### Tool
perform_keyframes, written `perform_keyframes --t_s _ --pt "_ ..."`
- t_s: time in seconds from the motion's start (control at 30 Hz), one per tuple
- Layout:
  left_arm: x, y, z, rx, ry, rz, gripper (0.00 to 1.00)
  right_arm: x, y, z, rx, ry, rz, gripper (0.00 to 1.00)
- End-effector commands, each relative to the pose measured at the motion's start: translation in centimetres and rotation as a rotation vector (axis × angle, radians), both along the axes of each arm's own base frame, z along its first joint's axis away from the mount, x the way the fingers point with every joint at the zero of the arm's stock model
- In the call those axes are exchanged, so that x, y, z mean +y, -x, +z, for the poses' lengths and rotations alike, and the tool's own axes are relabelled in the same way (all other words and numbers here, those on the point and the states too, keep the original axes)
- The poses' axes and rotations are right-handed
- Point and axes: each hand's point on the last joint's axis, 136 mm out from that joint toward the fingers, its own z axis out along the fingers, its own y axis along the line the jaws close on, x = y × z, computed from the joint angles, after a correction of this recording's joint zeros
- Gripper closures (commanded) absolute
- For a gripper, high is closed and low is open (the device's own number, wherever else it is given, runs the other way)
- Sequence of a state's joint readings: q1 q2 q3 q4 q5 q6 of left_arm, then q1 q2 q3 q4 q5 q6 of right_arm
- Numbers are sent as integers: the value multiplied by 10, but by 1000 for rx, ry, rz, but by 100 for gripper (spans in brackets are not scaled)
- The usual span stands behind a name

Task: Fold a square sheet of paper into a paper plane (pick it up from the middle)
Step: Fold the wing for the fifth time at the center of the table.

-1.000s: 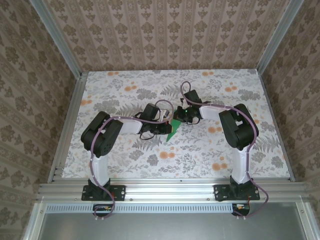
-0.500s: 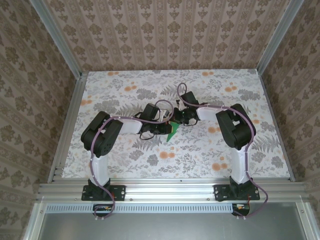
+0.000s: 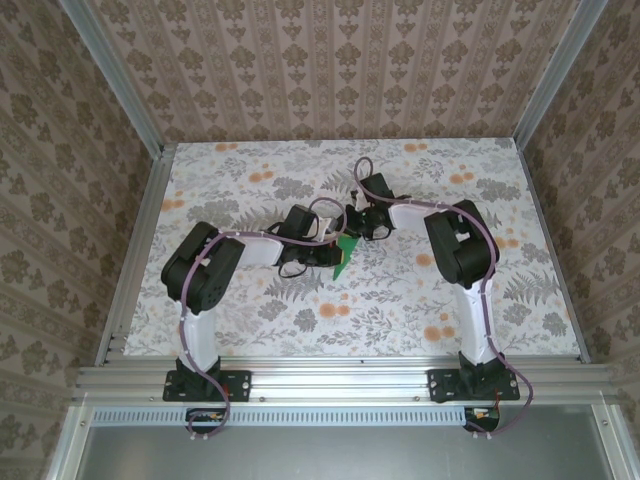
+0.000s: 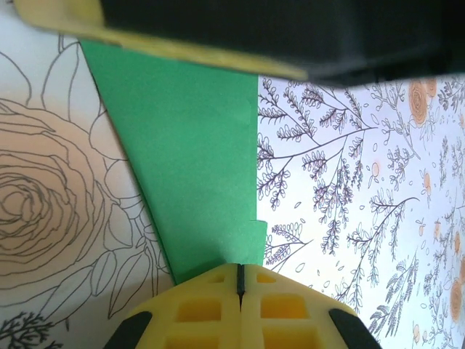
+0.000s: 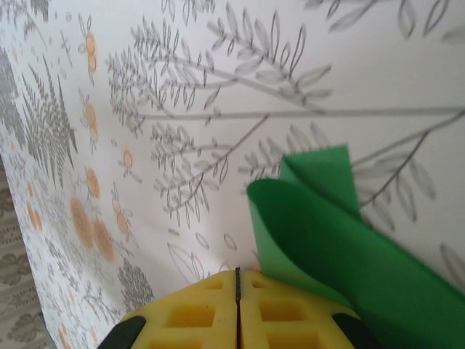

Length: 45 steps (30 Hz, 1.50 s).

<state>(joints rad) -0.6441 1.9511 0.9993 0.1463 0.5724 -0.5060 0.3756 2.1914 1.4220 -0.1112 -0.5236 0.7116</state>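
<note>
The left arm (image 3: pixel 205 270) rises from its base at the near left of the floral tabletop (image 3: pixel 250 190), and its forearm reaches right toward the middle. The left gripper (image 3: pixel 325 256) sits low over the table at the end of it. In the left wrist view this gripper's (image 4: pixel 238 273) yellow pads (image 4: pixel 196 313) are pressed together, leaving only a thin dark seam. The narrow end of the folded green paper (image 4: pixel 196 160) runs in across that seam, so the jaws appear to be pinching it.

From there the paper widens toward the far side as a long triangle. A small step on its right edge shows a second layer. A dark body with a yellow edge (image 4: pixel 218 43) lies across the paper's wide end.

From above, the folded green paper (image 3: pixel 344 260) is a small sliver near the centre of the tabletop. It lies just right of the left gripper and just near-left of the right gripper (image 3: pixel 353 235).

In the right wrist view the right gripper's (image 5: pixel 237 280) yellow pads (image 5: pixel 189 320) are also closed on a thin seam. The paper (image 5: pixel 320 233) curls up beside them in two loose layers, and its edge meets the right-hand pad just right of the seam. I cannot tell whether any of it is caught between these jaws.

The right arm (image 3: pixel 462 245) stands at the near right, its elbow bent and its forearm reaching left to the middle.
</note>
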Motion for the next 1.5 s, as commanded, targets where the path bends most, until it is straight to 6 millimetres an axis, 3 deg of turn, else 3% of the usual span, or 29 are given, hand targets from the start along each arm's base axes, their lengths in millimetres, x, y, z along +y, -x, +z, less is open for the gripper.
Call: perform_keyframes --t_s 0.0,0.27,0.4,0.57,0.67,0.83,0.93,1.13,1.3,1.47 --pt "21 42 -38 171 -116 -49 100 -33 -39 -16 -45 93 -140 91" --pt "25 46 -39 175 -126 -55 100 -36 -67 0 -64 92 -184 90" --pt "25 46 -39 174 -125 -58 100 -32 -76 22 -94 67 -179 89" --pt "24 44 -37 167 -128 -55 100 -25 -61 71 -149 -4 -136 88" --pt "24 42 -37 162 -125 -49 100 -24 -34 82 -134 -30 -106 88" --pt "22 37 -34 150 -117 -39 100 -11 11 69 -67 -43 -26 88" --pt "21 35 -32 144 -112 -38 100 -2 24 53 -23 -27 11 89" --pt "20 34 -31 140 -108 -35 100 10 22 19 41 -15 23 90" --pt "22 35 -32 146 -107 -32 100 5 21 -10 88 16 -1 92" --pt "23 40 -30 150 -97 -36 100 -2 25 -25 125 45 -30 93"
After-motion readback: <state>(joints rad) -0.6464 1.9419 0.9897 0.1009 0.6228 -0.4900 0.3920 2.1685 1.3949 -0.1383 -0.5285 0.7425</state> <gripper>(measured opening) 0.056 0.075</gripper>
